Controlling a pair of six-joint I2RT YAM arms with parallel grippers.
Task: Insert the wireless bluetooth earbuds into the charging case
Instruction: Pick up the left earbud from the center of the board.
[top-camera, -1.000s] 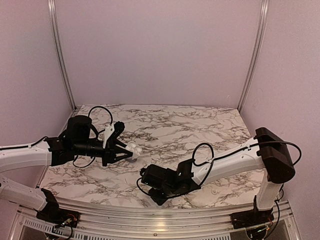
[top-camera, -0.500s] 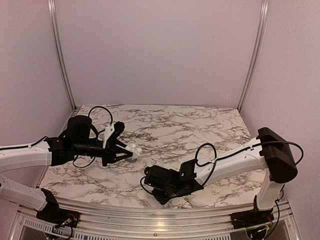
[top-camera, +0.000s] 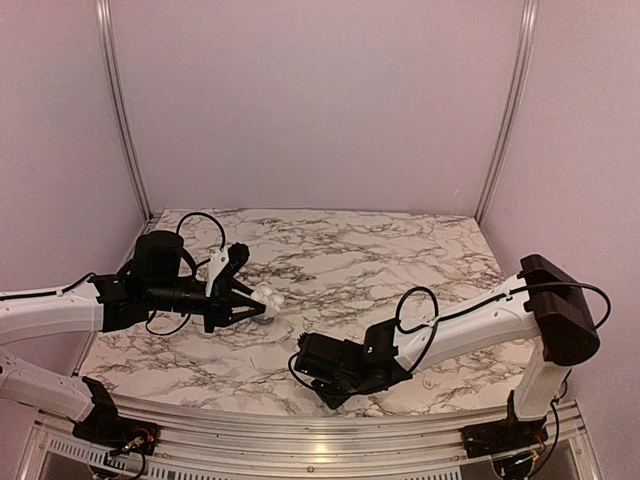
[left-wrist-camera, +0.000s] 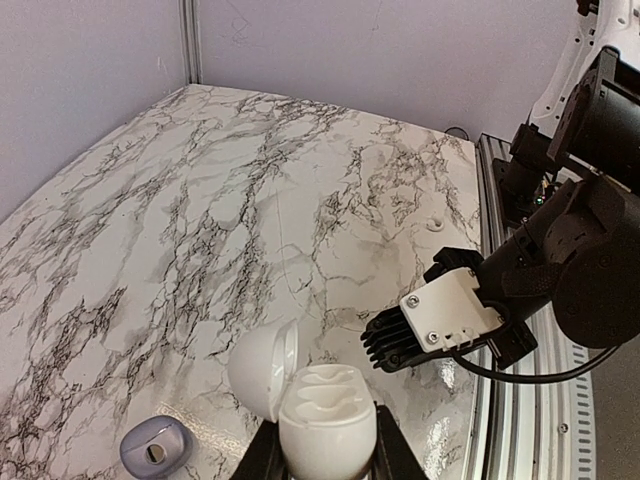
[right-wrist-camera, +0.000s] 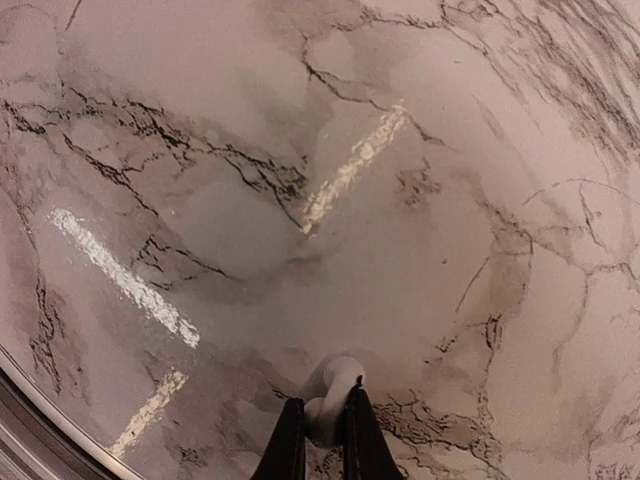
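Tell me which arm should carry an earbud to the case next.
Right. The right claw pinches a small white earbud on the table, while the left claw is occupied holding the open charging case.

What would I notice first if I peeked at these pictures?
Probably the open white charging case, pinched in the left gripper over the marble table. Next comes the right gripper, low near the table's front edge, nipping a tiny white earbud. In the left wrist view, a little lavender piece lies on the table left of the case.
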